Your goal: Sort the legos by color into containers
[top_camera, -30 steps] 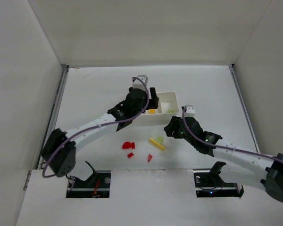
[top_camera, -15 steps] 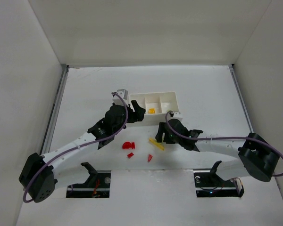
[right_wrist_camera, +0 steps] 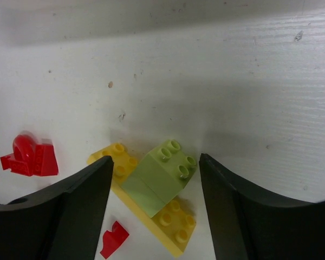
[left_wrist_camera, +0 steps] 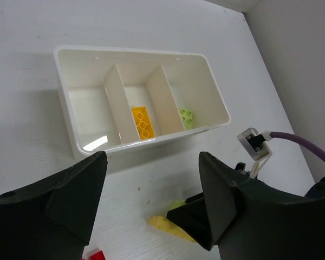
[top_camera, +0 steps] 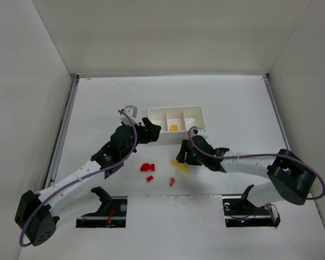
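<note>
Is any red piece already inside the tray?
No, the tray holds only a yellow brick and a green piece.

Between the fingers [right_wrist_camera: 65, 216] of my right gripper [right_wrist_camera: 155, 161], themselves matt black plastic, the light green brick [right_wrist_camera: 160, 179] and the yellow plate [right_wrist_camera: 176, 227] under it look like smooth, faintly shiny plastic. The table [right_wrist_camera: 249, 70] beneath is white, matt and streaky-rough. Ahead of my left gripper [left_wrist_camera: 151, 162], the tray [left_wrist_camera: 130, 50] is glossy white plastic, catching glare.
</note>
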Action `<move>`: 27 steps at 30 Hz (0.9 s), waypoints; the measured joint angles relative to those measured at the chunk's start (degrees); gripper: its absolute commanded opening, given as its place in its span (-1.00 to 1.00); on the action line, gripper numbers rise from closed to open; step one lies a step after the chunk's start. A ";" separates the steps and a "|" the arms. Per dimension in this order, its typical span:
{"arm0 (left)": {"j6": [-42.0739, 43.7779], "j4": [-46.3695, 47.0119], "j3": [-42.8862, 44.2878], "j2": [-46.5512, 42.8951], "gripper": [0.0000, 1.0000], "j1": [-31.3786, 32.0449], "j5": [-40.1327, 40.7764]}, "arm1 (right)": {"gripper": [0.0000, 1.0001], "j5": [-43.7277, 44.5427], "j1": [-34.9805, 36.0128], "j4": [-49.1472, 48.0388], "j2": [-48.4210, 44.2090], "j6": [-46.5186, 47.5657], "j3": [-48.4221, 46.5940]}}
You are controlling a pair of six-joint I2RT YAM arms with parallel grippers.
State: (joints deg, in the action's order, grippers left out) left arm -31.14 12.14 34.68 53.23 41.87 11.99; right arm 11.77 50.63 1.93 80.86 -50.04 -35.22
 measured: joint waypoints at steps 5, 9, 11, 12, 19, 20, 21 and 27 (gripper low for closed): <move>0.02 -0.02 -0.52 -0.28 0.32 -0.04 -0.09 | 0.32 0.11 -0.04 2.23 -1.33 -1.03 -0.11; 0.04 -0.04 -0.61 -1.03 0.32 -0.26 -0.44 | 0.38 0.31 -0.04 4.33 -1.60 -1.29 -0.46; 0.02 -0.04 -1.09 -2.21 0.31 -0.26 -0.68 | 0.28 0.31 -0.04 5.49 -2.43 -1.51 -0.42; 0.00 -0.17 -1.51 -3.04 0.27 -0.26 -0.85 | 0.27 0.31 -0.04 5.99 -3.17 -1.73 -0.39; -1.79 -3.96 -6.14 -9.25 -0.35 1.81 -1.81 | 0.29 0.44 0.87 7.19 -13.49 -4.22 2.10; -2.12 -4.33 -7.04 -10.01 -0.41 2.43 -2.14 | 0.27 0.39 0.96 7.23 -14.58 -4.44 2.51; -2.62 -4.72 -8.04 -10.71 -0.44 3.19 -2.60 | 0.22 0.28 1.18 7.23 -15.21 -4.70 2.78; -5.22 -6.03 -10.71 -10.40 -0.47 9.20 -5.20 | -0.16 -0.70 2.60 6.95 -12.87 -5.62 3.19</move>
State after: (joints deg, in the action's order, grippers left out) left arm -36.36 6.11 23.97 42.83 51.07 6.79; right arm 11.07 53.23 8.88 67.99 -55.66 -32.03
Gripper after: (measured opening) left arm 0.268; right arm 0.465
